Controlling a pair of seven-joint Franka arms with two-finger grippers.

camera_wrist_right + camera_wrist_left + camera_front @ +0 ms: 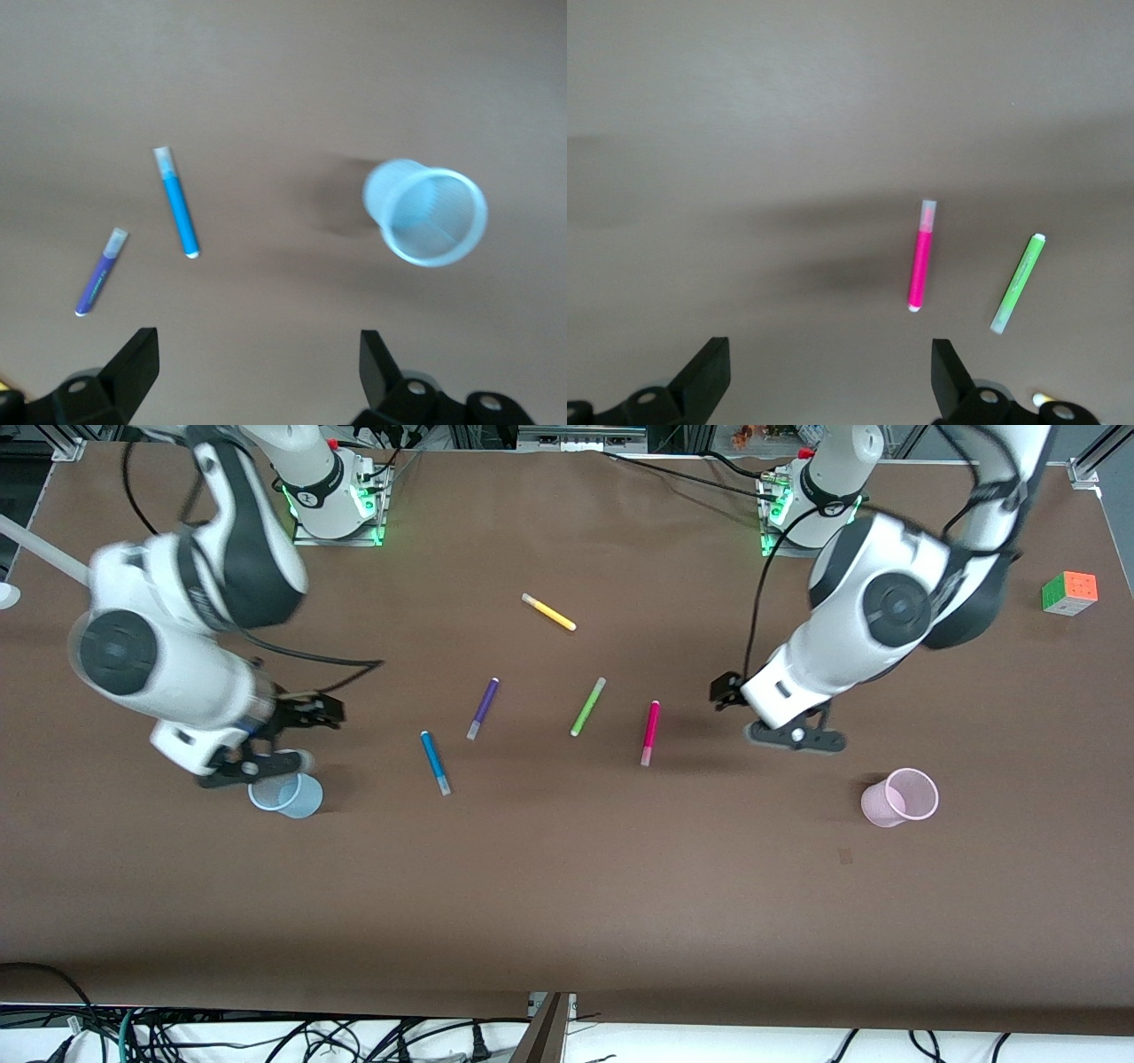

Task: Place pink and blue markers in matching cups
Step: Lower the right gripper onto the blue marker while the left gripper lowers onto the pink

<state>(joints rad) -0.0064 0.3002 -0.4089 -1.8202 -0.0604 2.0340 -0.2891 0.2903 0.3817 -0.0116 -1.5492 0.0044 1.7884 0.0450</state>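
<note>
Both markers lie flat on the brown bench (567, 886), and both cups are empty. The pink marker (650, 732) rests near the middle, toward the left arm's end, beside the green marker (587, 706). The blue marker (435, 762) lies toward the right arm's end, close to the purple marker (483, 708). The pink cup (900, 797) stands upright and well apart from its marker, nearer the front camera. The blue cup (287, 794) also stands upright.

The left hand (772, 722) is up over bare bench, between the pink marker and the pink cup. Its fingers are spread wide with nothing in them. The right hand (279, 744) is up just above the blue cup, and its fingers are spread wide and empty too.

I think the step now is reaching for the markers. To do it well, each hand should line up across the thin body of its marker, come straight down, and pinch the middle. The right hand must take care not to grab the purple one.

The right hand covers part of the blue cup's rim in the front view. In both wrist views only the fingertips show at the edge.
</note>
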